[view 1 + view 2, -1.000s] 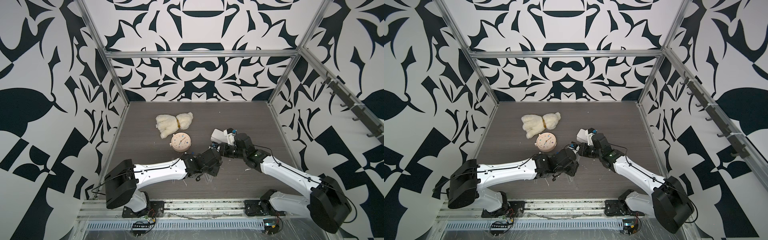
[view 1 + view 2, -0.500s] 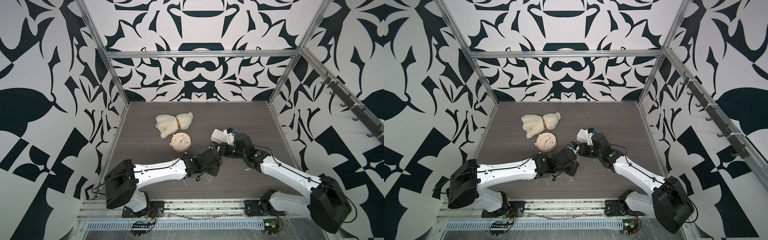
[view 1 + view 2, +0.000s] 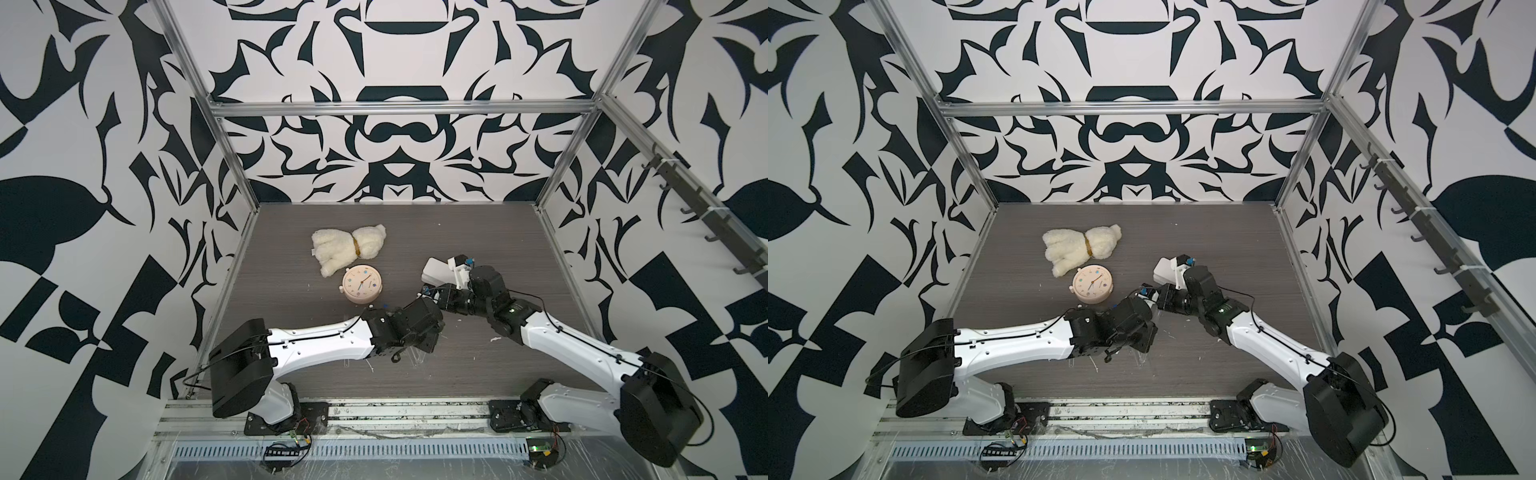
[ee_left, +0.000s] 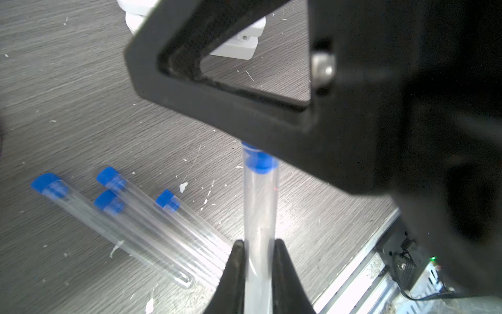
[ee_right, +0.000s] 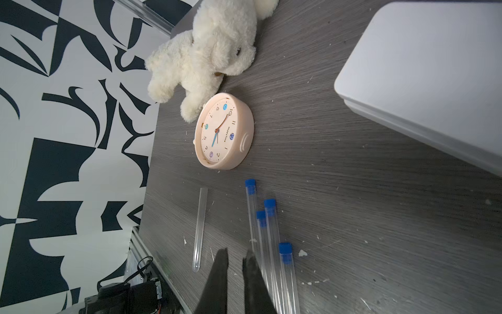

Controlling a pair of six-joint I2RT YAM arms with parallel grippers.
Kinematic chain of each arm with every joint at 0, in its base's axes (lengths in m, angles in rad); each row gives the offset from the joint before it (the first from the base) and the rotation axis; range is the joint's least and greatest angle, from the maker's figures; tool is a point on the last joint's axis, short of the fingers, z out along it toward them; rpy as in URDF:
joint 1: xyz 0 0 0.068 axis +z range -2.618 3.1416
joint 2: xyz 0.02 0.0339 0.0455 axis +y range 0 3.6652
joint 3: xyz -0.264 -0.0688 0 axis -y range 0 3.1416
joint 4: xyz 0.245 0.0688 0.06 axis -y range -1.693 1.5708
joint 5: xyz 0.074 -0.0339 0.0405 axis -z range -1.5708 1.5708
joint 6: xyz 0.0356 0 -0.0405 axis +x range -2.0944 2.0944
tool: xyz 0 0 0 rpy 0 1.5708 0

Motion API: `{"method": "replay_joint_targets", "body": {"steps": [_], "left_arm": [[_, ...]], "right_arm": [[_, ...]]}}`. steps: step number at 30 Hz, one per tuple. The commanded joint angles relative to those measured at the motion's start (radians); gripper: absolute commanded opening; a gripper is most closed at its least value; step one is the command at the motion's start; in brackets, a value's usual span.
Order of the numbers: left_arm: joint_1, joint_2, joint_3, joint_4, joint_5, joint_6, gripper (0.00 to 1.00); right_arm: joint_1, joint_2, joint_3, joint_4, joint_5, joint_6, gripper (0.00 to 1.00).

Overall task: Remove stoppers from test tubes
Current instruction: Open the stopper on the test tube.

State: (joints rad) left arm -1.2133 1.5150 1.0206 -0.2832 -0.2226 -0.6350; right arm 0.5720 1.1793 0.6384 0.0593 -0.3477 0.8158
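My left gripper (image 4: 258, 243) is shut on a clear test tube (image 4: 260, 206) and holds it above the table. The tube's blue stopper (image 4: 260, 163) runs in behind my right gripper's black finger (image 4: 231, 108), midway along it. My right gripper (image 5: 235, 254) is shut on that stopper. Its tips stand a narrow gap apart, and the grip itself is out of the right wrist view. Several capped test tubes (image 4: 141, 223) lie side by side on the table, blue stoppers (image 5: 269, 203) toward the clock. One tube without a stopper (image 5: 200, 225) lies beside them.
A pink clock (image 3: 360, 284) and a white plush toy (image 3: 347, 249) lie behind the tubes. A white box (image 3: 436, 270) sits by the right wrist. White flecks dot the grey table (image 3: 478, 365). The front rail (image 4: 366, 271) is well away from the held tube.
My right gripper's jaws have drawn together at the stopper. Both arms stay where they were, and the left gripper keeps its hold on the tube.
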Motion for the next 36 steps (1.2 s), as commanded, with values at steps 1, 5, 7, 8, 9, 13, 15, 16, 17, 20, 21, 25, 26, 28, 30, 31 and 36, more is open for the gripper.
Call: {"method": "replay_joint_targets", "body": {"steps": [1, 5, 7, 8, 9, 13, 15, 16, 17, 20, 21, 25, 26, 28, 30, 31, 36], "left_arm": [[-0.004, -0.012, -0.017, 0.007, -0.014, 0.003, 0.14], [-0.003, -0.013, -0.018, 0.009, -0.017, 0.003, 0.14], [-0.005, -0.013, -0.017, 0.009, -0.017, 0.003, 0.14], [-0.004, -0.014, -0.017, 0.01, -0.019, 0.003, 0.14], [-0.003, -0.014, -0.018, 0.01, -0.02, 0.003, 0.14], [-0.004, -0.018, -0.018, 0.013, -0.024, 0.003, 0.14], [-0.004, -0.019, -0.018, 0.012, -0.024, 0.003, 0.14], [-0.003, -0.018, -0.018, 0.012, -0.026, 0.003, 0.14], [-0.004, -0.018, -0.018, 0.013, -0.027, 0.003, 0.14], [-0.003, -0.02, -0.018, 0.015, -0.027, 0.004, 0.14], [-0.004, -0.021, -0.017, 0.015, -0.028, 0.004, 0.14], [-0.004, -0.022, -0.02, 0.015, -0.029, 0.003, 0.14], [-0.003, -0.022, -0.019, 0.015, -0.03, 0.003, 0.13], [-0.004, -0.022, -0.021, 0.015, -0.03, 0.003, 0.13], [-0.004, -0.024, -0.023, 0.016, -0.031, 0.001, 0.13], [-0.004, -0.025, -0.023, 0.015, -0.031, 0.001, 0.13], [-0.003, -0.027, -0.023, 0.016, -0.035, 0.003, 0.13]], "right_arm": [[0.005, -0.02, 0.003, 0.051, -0.004, 0.013, 0.01], [0.006, -0.018, 0.003, 0.051, -0.005, 0.014, 0.13], [0.006, -0.016, 0.001, 0.05, -0.007, 0.014, 0.16], [0.005, -0.015, 0.0, 0.051, -0.005, 0.014, 0.17], [0.006, -0.016, 0.0, 0.051, -0.005, 0.017, 0.19], [0.007, -0.011, -0.003, 0.056, -0.008, 0.017, 0.2], [0.009, -0.009, -0.004, 0.057, -0.008, 0.019, 0.2], [0.01, -0.008, -0.005, 0.057, -0.008, 0.019, 0.2], [0.011, -0.008, -0.005, 0.059, -0.007, 0.02, 0.2], [0.014, -0.004, -0.006, 0.062, -0.006, 0.022, 0.2], [0.014, -0.004, -0.008, 0.065, -0.005, 0.023, 0.19], [0.015, 0.001, -0.012, 0.072, -0.004, 0.026, 0.19], [0.016, 0.0, -0.013, 0.074, -0.002, 0.026, 0.18], [0.017, -0.003, -0.014, 0.073, 0.001, 0.028, 0.17], [0.016, -0.003, -0.014, 0.074, 0.001, 0.028, 0.16], [0.016, -0.001, -0.014, 0.075, 0.0, 0.03, 0.17], [0.016, 0.006, -0.018, 0.084, -0.004, 0.036, 0.18]]}}
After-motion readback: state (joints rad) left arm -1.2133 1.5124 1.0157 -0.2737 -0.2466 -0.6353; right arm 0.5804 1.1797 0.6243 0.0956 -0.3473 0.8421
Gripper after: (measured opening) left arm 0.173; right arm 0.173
